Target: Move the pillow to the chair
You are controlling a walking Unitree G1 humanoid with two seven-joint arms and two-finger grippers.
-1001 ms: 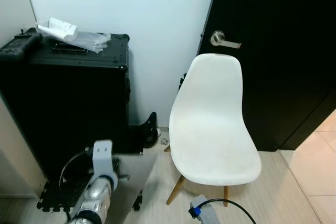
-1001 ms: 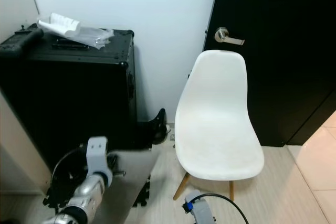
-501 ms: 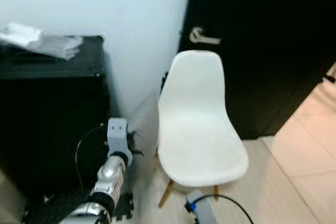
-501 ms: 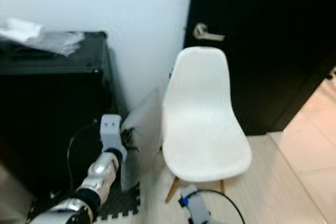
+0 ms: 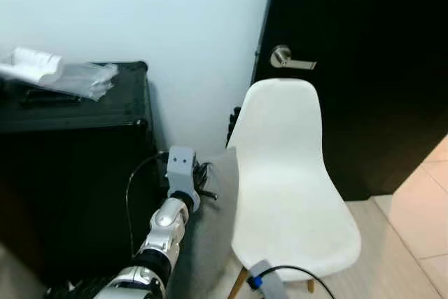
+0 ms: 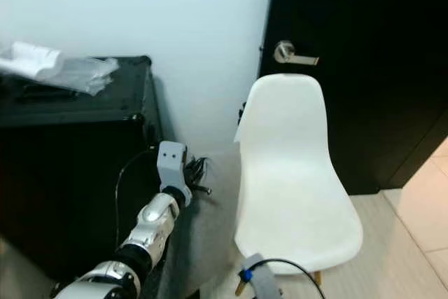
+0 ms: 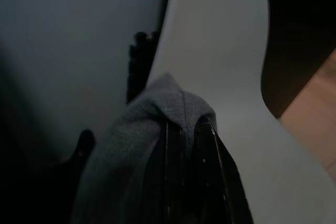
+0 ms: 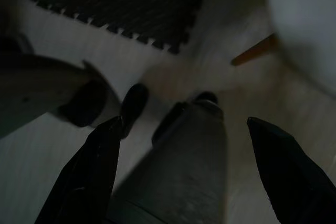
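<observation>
The left tool (image 7: 189, 129) is closed on the top edge of the grey pillow (image 5: 213, 229), pinching a fold of its fabric between the two black fingers (image 7: 176, 166). From where I stand the pillow hangs flat and upright below the left arm (image 5: 164, 225), just beside the white chair (image 5: 290, 194), at about nine o'clock from the seat. Its near edge looks to be brushing the chair's side, though I cannot be sure they touch.

The step in hand, as I judge it, is carrying the pillow over the seat. To do it well, the arm should lift first so the hanging lower part clears the raised lip of the seat, then swing toward three o'clock until the bulk of the cushion is above the middle of the seat. Letting go too early would likely drop it down between the chair and the black case (image 5: 70, 145). The shell is smooth and curved, so laying the pillow against the backrest should keep it from sliding off the front.

The right tool (image 8: 184, 161) points down at the floor with its fingers spread wide and nothing between them; it hangs idle.
</observation>
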